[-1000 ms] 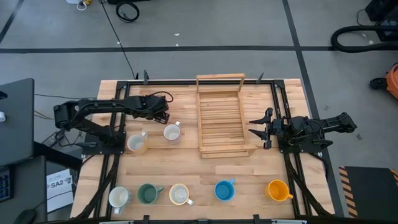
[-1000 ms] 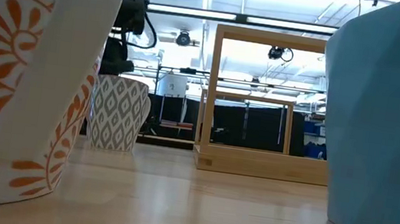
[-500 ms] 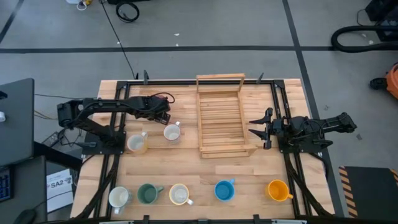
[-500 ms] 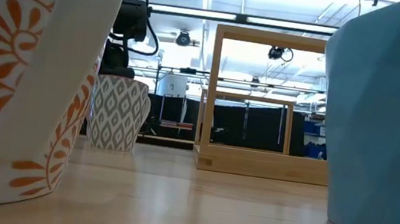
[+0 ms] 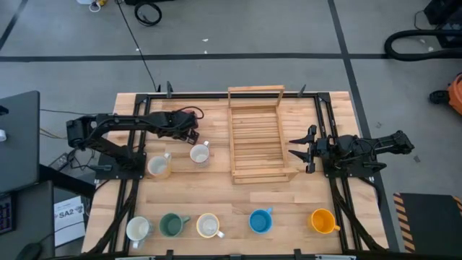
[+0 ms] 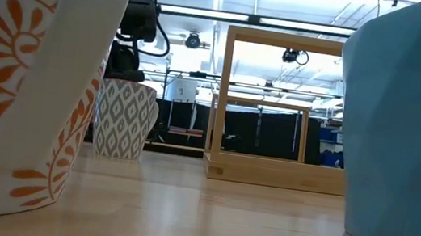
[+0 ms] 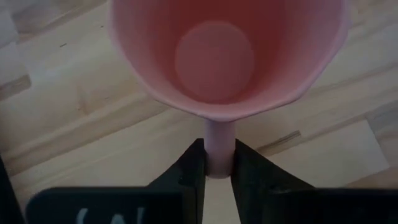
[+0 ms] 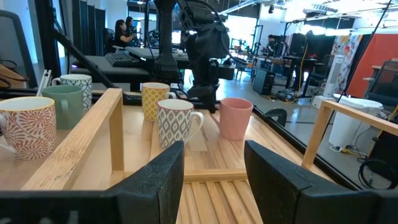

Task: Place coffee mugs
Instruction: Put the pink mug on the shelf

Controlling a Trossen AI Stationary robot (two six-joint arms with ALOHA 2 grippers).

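Note:
A pink mug (image 7: 214,56) stands upright on the table's left half, and my left gripper (image 7: 217,169) is shut on its handle. In the high view that gripper (image 5: 190,132) covers the mug. Just in front stand a grey-patterned white mug (image 5: 199,153) and a yellow-patterned mug (image 5: 158,165). Along the near edge stand a dark-patterned white mug (image 5: 137,229), a green one (image 5: 172,224), a white-and-orange one (image 5: 208,225), a blue one (image 5: 260,220) and an orange one (image 5: 322,220). My right gripper (image 5: 294,148) waits open at the table's right. My left gripper pinches the pink mug's handle (image 7: 217,146) between its two fingers (image 7: 193,171), one on each flat side. The fingers slant down from above and from the table's left. The mug stands upright with its base (image 8: 236,137) on the table.
A wooden slatted rack (image 5: 255,137) lies at the table's middle, between the two arms. Black frame rails (image 5: 321,108) run along the table's sides. In the low view the white-and-orange mug (image 6: 21,69) and the blue mug (image 6: 405,127) fill the sides.
My left gripper has shut on the pink mug's handle while staying in place above it. The mug has not moved.

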